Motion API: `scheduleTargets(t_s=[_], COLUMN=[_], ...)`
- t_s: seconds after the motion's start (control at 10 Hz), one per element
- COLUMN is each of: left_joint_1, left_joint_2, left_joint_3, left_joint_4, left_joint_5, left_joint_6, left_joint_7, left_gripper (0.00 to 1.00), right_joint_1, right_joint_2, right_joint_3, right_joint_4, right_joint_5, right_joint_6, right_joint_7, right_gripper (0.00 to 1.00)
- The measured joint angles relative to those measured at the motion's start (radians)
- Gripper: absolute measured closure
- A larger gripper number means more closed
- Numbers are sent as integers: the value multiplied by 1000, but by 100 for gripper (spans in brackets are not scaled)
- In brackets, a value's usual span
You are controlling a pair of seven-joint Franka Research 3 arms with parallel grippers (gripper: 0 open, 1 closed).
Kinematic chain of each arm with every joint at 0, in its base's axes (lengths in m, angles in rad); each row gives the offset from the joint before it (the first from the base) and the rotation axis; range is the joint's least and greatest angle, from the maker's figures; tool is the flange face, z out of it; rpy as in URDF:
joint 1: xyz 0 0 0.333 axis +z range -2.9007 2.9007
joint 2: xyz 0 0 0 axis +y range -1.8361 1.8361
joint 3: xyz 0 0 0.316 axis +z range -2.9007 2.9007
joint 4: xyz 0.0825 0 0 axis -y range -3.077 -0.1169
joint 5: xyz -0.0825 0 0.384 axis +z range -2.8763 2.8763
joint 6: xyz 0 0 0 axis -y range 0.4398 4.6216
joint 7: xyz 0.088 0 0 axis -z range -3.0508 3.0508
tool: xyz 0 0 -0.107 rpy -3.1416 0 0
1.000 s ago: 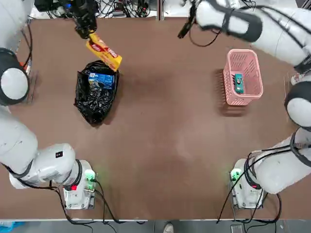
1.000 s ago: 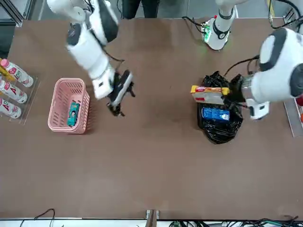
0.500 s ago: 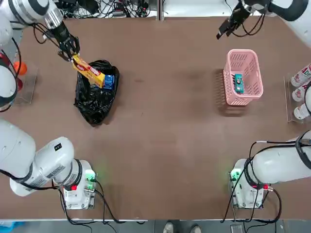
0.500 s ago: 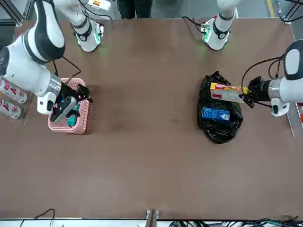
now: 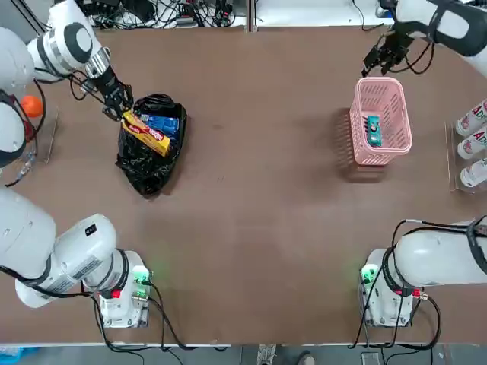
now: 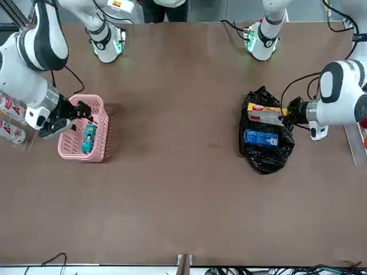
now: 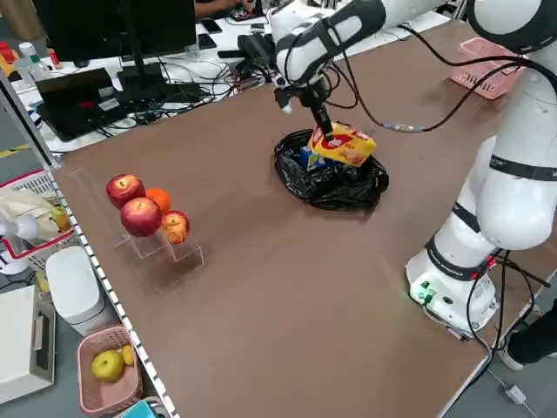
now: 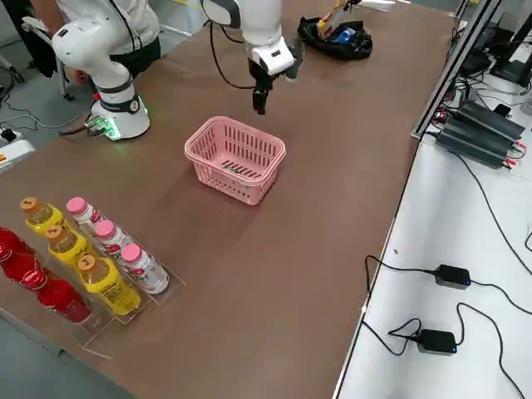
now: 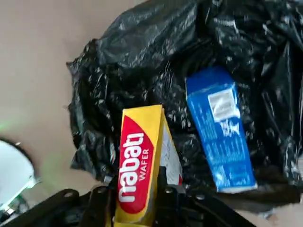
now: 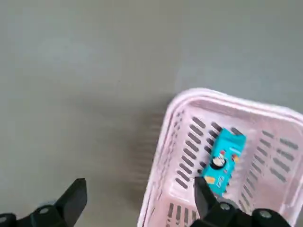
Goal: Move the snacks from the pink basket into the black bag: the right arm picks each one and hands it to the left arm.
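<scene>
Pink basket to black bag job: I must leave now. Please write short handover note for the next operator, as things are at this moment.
Left gripper: shut on the yellow wafer pack, held over the black bag.
Right gripper: open, empty, beside the pink basket, at its far end.
Done: blue cookie pack lies in the bag.
Left: release the wafer pack into the bag; then pick the teal box from the basket, hand it over, bag it.
</scene>
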Motion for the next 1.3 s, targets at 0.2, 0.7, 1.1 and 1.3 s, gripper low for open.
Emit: scheduleTargets(t_s=[0.2, 0.7, 1.1, 1.3], left_joint_1=[26, 23, 19, 18], left_joint_2=[7, 39, 33, 22], left_joint_3=[0, -6, -55, -91], left_joint_4=[-20, -20, 17, 83], left_joint_5=[-40, -101, -102, -102], left_joint_6=[78, 162, 162, 118], left_joint_7=[17, 69, 61, 35], left_gripper=[71, 65, 17, 0], right_joint_1=[-11, -33, -91, -107], right_joint_2=[-29, -91, -88, -64], right_joint_3=[0, 2, 3, 3], right_joint_4=[-81, -257, -334, -376], right_joint_5=[-9, -40, -54, -54], right_joint_6=[79, 208, 346, 433], right_joint_7=[12, 146, 176, 188], right_gripper=[0, 0, 0, 0])
